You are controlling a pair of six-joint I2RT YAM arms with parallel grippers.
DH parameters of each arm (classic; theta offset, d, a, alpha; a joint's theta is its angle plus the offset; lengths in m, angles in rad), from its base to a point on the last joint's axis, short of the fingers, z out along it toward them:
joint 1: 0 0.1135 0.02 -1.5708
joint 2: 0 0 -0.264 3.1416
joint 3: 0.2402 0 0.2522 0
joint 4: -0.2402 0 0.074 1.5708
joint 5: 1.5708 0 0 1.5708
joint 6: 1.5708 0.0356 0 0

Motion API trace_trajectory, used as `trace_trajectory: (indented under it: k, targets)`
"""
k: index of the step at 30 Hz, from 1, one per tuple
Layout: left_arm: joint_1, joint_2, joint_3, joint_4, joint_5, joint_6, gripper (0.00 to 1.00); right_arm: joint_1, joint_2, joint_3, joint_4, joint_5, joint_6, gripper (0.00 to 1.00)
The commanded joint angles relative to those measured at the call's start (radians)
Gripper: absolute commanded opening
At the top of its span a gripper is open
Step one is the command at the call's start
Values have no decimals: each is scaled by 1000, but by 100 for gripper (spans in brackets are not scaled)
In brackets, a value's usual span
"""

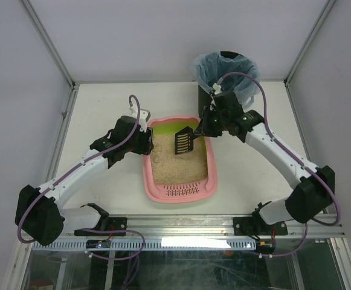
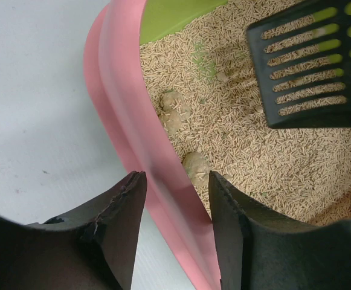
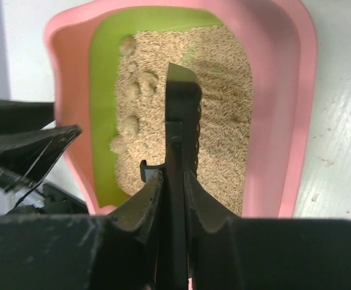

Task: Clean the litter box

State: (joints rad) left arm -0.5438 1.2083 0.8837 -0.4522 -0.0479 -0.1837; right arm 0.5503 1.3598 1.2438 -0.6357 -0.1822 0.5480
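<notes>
White desk (image 1: pixel 103 103) in a pale-walled enclosure, litter box (image 1: pixel 178 194) at its middle between the arms: a stiff, light plastic tray weighted by loose litter that would likely spill if tipped, best held by its pink rim, where the left gripper (image 2: pixel 177 178) is closing its jaws across the left wall. Over the far end the right gripper (image 3: pixel 172 175), jaws clenched on a black slotted scoop (image 1: pixel 183 143), hangs above the litter, clumps (image 2: pixel 174 109) lying along the left wall. Beyond the far right corner stands a black bin (image 1: pixel 223 84) with a blue bag, its raised rim the likely obstacle.
</notes>
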Motion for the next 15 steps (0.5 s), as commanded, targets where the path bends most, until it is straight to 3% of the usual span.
trace_trajectory:
  k: [1,5,8,15]
  targets:
    - [-3,-2,22,23,17,32,46,38,138,171,-152,115,-32,0]
    - [-4,16,27,22,31,33,43,74,285,290,-233,173,-40,0]
    - [-4,26,25,23,39,35,40,92,405,349,-272,121,-52,0]
    - [-4,50,27,21,50,37,34,152,489,223,-87,-105,13,0]
